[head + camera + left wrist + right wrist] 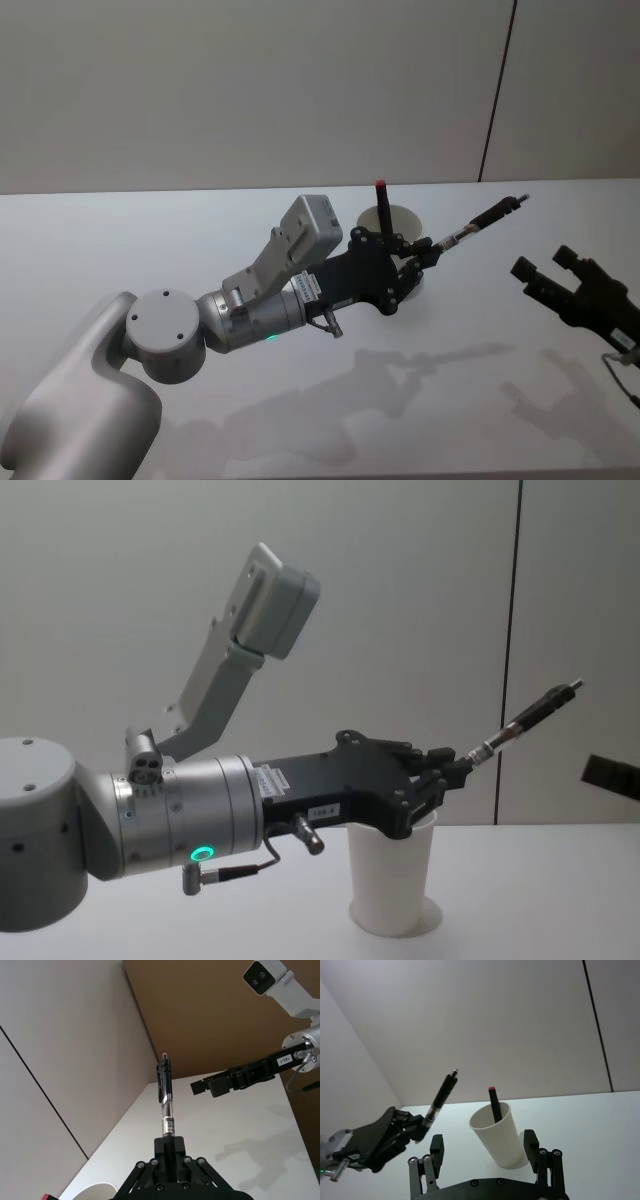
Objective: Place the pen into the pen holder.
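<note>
The pen holder (400,222), a plain white paper cup, was seen standing upright on the white worktop (150,240), and it is taken here as the landmark. A dark marker with a red cap (382,205) was already standing in the cup, leaning against its rim, with the red end raised above the rim.

The left tool (428,252) was held in the air just in front of the pen holder's rim, at about rim height in the chest view, with the left arm reaching in from the cup's left. Its fingers were clamped on the lower end of the pen (482,221). The pen, a black one with a clear barrel section, was held off the worktop and tilted, its free end pointing up and away to the right of the pen holder. In the left wrist view the pen (166,1097) was seen rising straight out from between the closed fingers (169,1147), and a part of the cup's rim was visible at the lower edge. The pen was outside the cup, beside and above its rim.

The right tool (543,275) was held above the worktop well to the right of the pen holder, apart from the pen's tip. Its fingers were spread and nothing was gripped between them; in the right wrist view the pen holder (497,1135) was seen between and beyond the two fingers (437,1147).
</note>
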Controlling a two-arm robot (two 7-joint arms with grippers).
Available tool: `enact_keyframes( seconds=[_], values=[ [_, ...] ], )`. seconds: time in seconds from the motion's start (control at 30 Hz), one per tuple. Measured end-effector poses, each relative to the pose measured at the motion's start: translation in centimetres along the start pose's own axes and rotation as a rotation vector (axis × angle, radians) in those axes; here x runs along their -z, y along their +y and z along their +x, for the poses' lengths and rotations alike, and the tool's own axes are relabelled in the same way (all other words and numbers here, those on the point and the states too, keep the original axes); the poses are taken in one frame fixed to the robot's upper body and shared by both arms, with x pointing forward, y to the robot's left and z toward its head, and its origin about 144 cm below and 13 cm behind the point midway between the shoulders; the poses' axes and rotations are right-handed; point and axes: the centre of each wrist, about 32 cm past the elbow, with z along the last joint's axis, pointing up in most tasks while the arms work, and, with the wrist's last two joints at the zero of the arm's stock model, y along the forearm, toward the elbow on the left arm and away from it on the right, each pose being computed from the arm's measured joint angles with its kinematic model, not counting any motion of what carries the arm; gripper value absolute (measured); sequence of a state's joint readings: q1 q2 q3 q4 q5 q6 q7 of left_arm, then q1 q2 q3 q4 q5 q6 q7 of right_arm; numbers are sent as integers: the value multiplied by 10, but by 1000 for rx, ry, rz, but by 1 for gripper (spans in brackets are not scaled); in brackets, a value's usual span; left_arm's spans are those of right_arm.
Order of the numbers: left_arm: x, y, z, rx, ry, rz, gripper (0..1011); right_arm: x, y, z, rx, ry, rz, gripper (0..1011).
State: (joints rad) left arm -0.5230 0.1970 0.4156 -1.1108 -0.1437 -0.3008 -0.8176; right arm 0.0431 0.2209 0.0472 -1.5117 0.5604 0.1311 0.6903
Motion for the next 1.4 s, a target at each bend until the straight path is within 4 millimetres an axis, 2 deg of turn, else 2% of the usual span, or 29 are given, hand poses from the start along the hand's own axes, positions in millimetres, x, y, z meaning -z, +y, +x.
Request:
enact_keyframes(
  seconds=[0.77,1.4],
  values=[
    [0,0,0,0,0,0,122,8,26,-5,-113,170,68,1001],
    [0,0,0,0,0,0,122,17,45,1,-180,262,123,1001]
  ],
)
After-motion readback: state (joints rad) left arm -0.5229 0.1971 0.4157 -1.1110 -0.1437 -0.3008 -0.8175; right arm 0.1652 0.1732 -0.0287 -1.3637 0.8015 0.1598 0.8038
